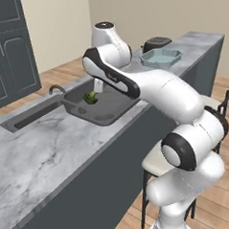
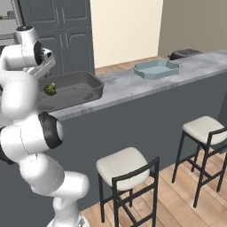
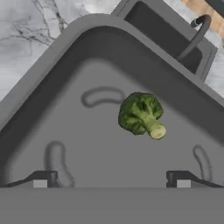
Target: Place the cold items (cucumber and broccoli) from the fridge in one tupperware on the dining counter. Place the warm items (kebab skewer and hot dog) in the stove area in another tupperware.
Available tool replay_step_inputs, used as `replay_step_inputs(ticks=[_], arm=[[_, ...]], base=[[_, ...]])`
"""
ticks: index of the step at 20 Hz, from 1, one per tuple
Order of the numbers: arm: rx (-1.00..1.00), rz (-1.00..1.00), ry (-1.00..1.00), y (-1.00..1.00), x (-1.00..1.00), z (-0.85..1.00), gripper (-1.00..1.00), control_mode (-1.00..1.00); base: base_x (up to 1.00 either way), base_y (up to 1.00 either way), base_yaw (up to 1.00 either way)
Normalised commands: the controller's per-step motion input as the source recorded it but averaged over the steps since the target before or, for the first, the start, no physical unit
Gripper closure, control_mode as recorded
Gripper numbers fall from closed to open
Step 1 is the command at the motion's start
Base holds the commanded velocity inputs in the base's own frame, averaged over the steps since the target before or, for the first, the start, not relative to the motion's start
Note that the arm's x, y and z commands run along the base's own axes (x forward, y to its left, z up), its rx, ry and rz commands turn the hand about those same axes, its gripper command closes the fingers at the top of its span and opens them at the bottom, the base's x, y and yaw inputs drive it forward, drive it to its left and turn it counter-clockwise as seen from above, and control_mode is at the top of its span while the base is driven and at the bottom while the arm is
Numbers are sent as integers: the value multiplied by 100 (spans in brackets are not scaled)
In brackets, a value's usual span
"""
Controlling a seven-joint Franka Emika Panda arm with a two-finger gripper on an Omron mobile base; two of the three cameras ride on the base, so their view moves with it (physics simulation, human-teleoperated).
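Note:
The broccoli (image 3: 141,114) lies loose on the floor of a dark grey tupperware, stem pointing toward the lower right of the hand view. My gripper (image 3: 111,181) hangs just above it, open wide, with nothing between its fingertips (image 3: 43,179). From the base, the broccoli (image 1: 90,97) (image 2: 50,89) sits in the dark grey tupperware under my hand (image 1: 98,84). A light blue tupperware (image 1: 161,58) (image 2: 156,68) stands empty further along the dining counter (image 1: 56,144). The cucumber, kebab skewer and hot dog are out of view.
A curved faucet (image 1: 57,88) (image 3: 194,37) rises at the narrow sink beside the dark grey tupperware. A dark toaster (image 1: 157,41) (image 2: 185,53) stands behind the light blue tupperware. Two stools (image 2: 126,166) (image 2: 206,128) stand in front of the counter. Dark cabinets (image 2: 62,31) line the far wall.

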Motion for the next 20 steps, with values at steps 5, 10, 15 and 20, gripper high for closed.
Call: replay_step_inputs(ticks=[5, 10, 15, 20], arm=[[31, -16, -24, -42, -65, 38, -100, -100], [38, -35, -15, -45, -70, 39, -100, -100], [38, -62, -3, -37, -75, 40, -100, -100], [44, -58, 0, -43, -81, 34, -100, -100]], base=[[0, 0, 0], [0, 0, 0], [0, 0, 0], [0, 0, 0]])
